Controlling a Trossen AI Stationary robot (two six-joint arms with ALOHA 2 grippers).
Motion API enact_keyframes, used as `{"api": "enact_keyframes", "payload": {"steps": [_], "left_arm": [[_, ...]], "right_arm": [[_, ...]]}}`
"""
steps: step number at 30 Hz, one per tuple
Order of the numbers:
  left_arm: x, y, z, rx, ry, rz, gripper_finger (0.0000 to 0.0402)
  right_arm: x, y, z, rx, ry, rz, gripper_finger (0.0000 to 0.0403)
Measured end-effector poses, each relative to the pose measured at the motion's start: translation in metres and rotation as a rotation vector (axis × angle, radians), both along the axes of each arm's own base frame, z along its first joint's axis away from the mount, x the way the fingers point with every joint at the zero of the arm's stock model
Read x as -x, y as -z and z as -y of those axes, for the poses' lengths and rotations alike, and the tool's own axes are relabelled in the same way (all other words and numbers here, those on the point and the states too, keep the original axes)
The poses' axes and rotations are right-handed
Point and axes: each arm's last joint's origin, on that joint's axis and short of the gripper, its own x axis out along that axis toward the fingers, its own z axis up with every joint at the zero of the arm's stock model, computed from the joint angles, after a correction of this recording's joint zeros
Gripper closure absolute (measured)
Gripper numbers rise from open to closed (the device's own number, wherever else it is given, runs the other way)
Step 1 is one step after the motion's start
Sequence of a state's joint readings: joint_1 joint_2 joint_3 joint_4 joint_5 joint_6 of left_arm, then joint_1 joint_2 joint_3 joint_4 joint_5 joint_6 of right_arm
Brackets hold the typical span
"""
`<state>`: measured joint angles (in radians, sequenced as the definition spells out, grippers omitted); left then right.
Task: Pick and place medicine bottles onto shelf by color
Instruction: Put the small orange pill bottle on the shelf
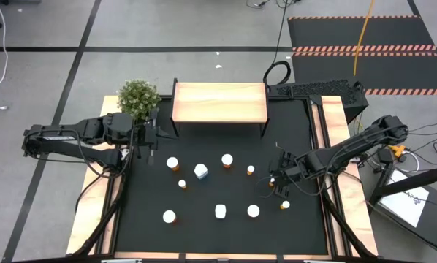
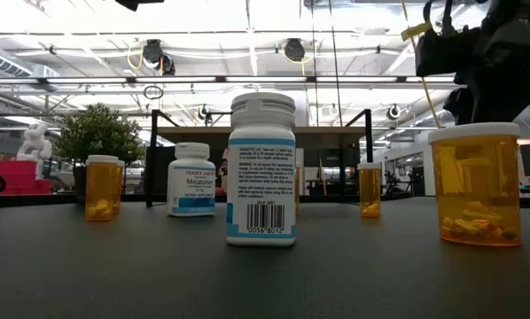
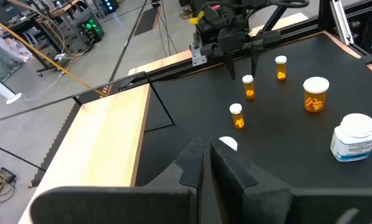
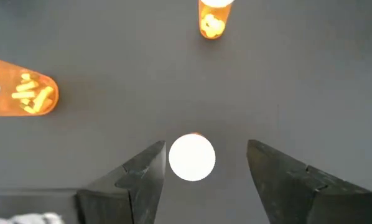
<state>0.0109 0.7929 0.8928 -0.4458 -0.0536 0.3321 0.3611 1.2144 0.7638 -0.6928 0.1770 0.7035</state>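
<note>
White-capped tiny orange bottle [image 4: 191, 157] stands between the right tool's [image 4: 201, 171] spread fingers, untouched.

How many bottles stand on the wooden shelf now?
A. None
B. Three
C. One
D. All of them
A: the shelf shows only bare wood in the high view, while every bottle, such as the large white one, stands on the black table mat.
</note>
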Motion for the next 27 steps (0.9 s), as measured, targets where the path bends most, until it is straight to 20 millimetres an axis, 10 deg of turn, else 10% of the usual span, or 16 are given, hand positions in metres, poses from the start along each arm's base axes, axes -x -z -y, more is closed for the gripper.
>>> {"api": "enact_keyframes", "payload": {"steps": [27], "left_arm": [[0.0, -0.0001, 0.0, -0.002, 0.001, 0.001, 0.0371]], "right_arm": [[0.0002, 0.0099, -0.0007, -0.035, -0.01, 0.027, 0.0258]]}}
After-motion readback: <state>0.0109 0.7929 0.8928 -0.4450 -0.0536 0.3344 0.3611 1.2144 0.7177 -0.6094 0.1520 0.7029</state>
